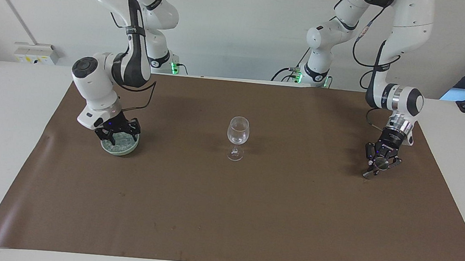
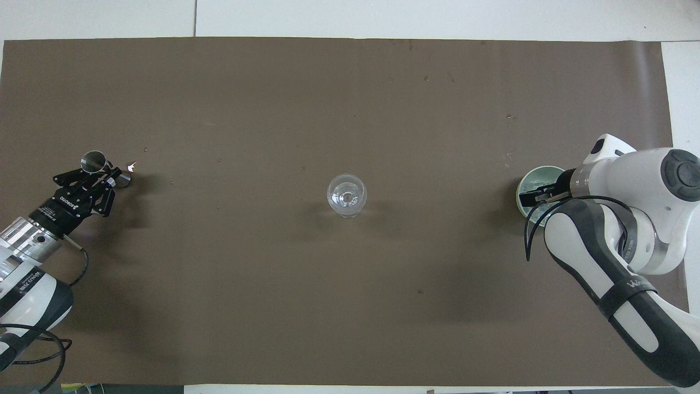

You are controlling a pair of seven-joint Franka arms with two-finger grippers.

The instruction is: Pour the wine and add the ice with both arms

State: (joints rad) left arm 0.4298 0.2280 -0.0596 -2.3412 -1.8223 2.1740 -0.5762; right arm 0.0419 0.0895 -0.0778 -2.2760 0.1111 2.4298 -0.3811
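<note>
A clear stemmed wine glass (image 1: 237, 137) (image 2: 346, 195) stands upright at the middle of the brown mat. Toward the left arm's end, my left gripper (image 1: 376, 165) (image 2: 101, 172) is shut on the small steel jigger (image 1: 374, 164) (image 2: 93, 161). The jigger is tilted, with its lower end close to the mat; no wine shows. Toward the right arm's end stands the pale green bowl (image 1: 119, 151) (image 2: 520, 200) with the ice (image 1: 126, 139) in it. My right gripper (image 1: 117, 134) (image 2: 538, 196) is down in the bowl among the cubes, and its arm covers much of the bowl from above.
The brown paper mat (image 1: 225, 214) covers most of the white table (image 1: 5, 127). Small specks dot the mat. Both arm bases stand at the robots' edge, with cables trailing from them.
</note>
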